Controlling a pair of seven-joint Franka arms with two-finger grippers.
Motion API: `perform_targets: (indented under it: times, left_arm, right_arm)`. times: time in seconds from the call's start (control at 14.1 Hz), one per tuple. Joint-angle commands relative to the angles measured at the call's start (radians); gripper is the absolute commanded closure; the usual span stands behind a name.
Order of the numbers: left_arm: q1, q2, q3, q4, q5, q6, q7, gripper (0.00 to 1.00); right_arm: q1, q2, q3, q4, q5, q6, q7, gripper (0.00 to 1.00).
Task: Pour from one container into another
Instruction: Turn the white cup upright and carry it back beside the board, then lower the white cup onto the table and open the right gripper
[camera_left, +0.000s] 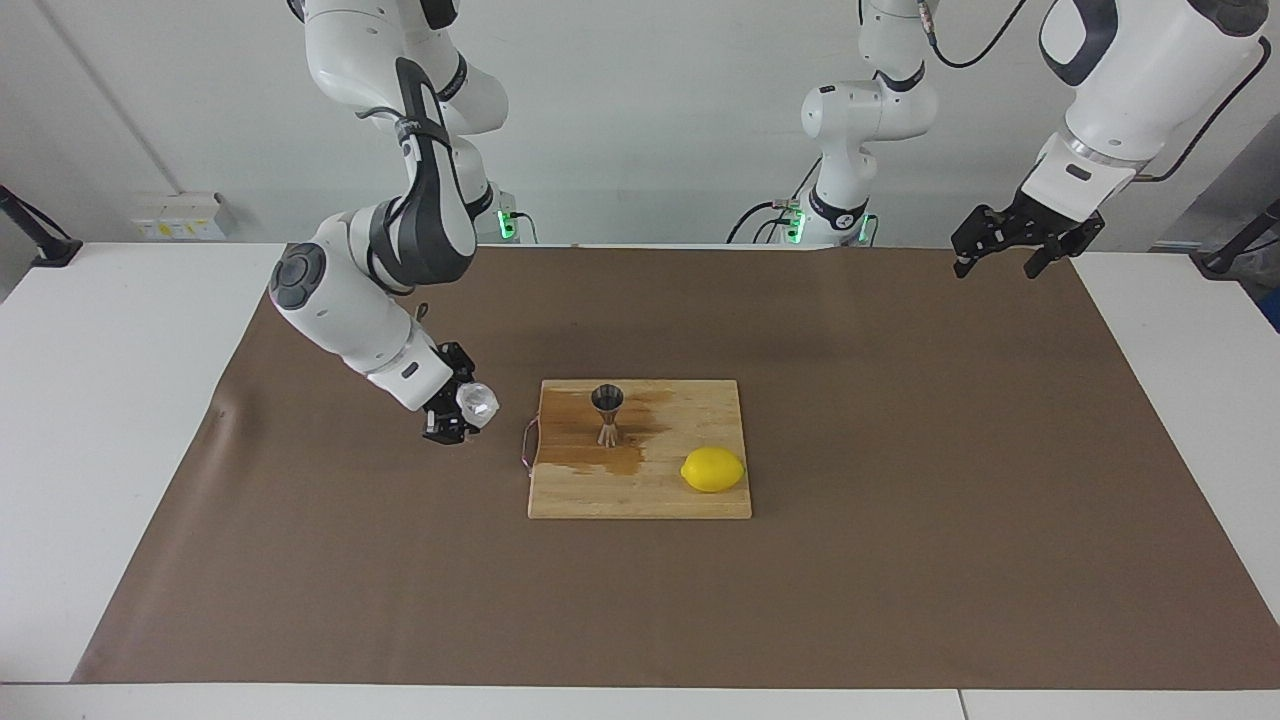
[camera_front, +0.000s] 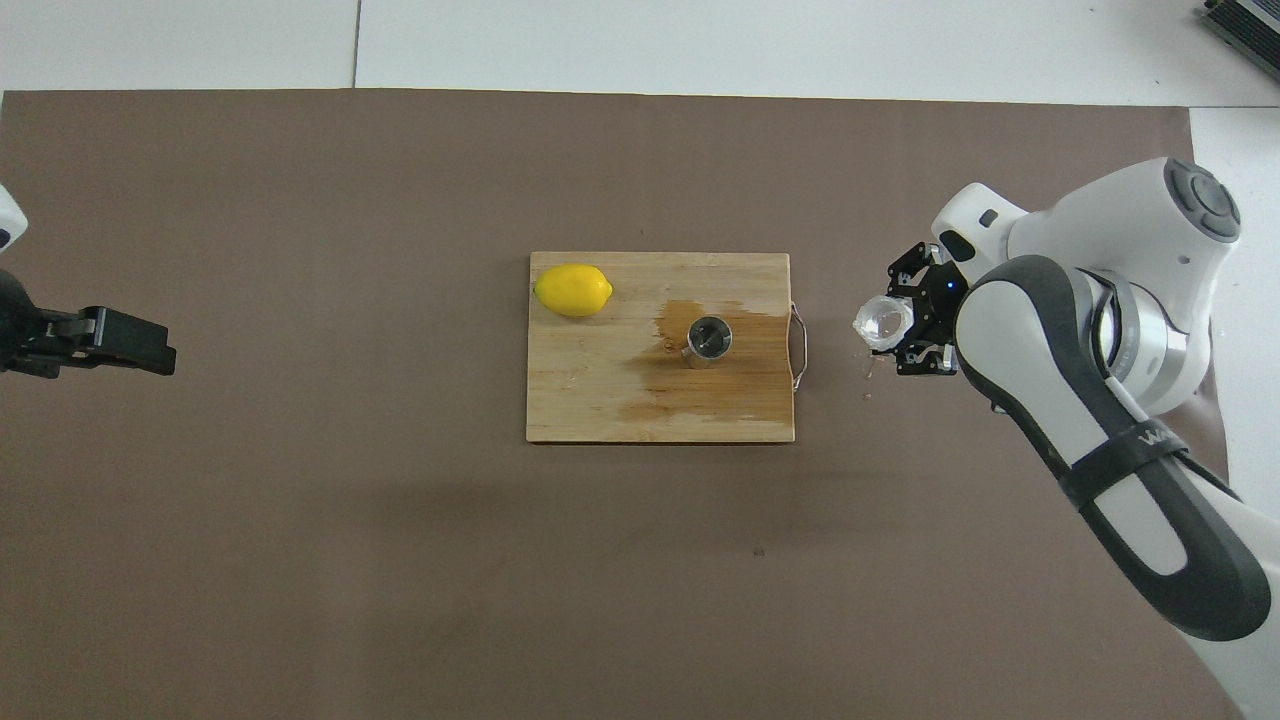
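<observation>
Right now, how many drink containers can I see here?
2: a shiny steel hourglass jigger standing on the wooden cutting board, and a squat clear glass cup held tilted in the right pincer beside the board.

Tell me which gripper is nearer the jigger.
Right. The right gripper, holding the glass cup, hangs just off the board beside the jigger; the left gripper waits over the mat's side.
</observation>
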Motion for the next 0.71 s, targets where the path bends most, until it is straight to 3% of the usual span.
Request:
perform_targets:
  times: [0.0,0.28,0.36,0.43,0.5,0.64]
  left_arm:
    - [0.009,-0.009,-0.001,-0.003,-0.013,-0.01,0.016,0.0]
    - [0.009,-0.009,-0.001,-0.003,-0.013,-0.01,0.016,0.0]
    - [0.009,-0.009,-0.001,-0.003,-0.013,-0.01,0.016,0.0]
    - [0.009,-0.009,-0.001,-0.003,-0.013,-0.01,0.016,0.0]
    - [0.009,-0.009,-0.001,-0.003,-0.013,-0.01,0.016,0.0]
    - [0.009,-0.009,-0.001,-0.003,-0.013,-0.01,0.016,0.0]
  right_arm:
    - [-0.075,-0.024,0.01,-0.062,0.077,0.011,-0.158,0.62]
    - [-0.141,0.01,0.01,-0.085,0.132,0.0,-0.276,0.59]
    - [-0.15,0.015,0.01,-0.087,0.134,0.002,-0.276,0.44]
    - [-0.15,0.021,0.01,-0.087,0.137,0.0,-0.275,0.34]
    - [-0.149,0.021,0.01,-0.085,0.147,0.0,-0.272,0.01]
    - [-0.136,0.016,0.009,-0.07,0.149,-0.02,-0.248,0.0]
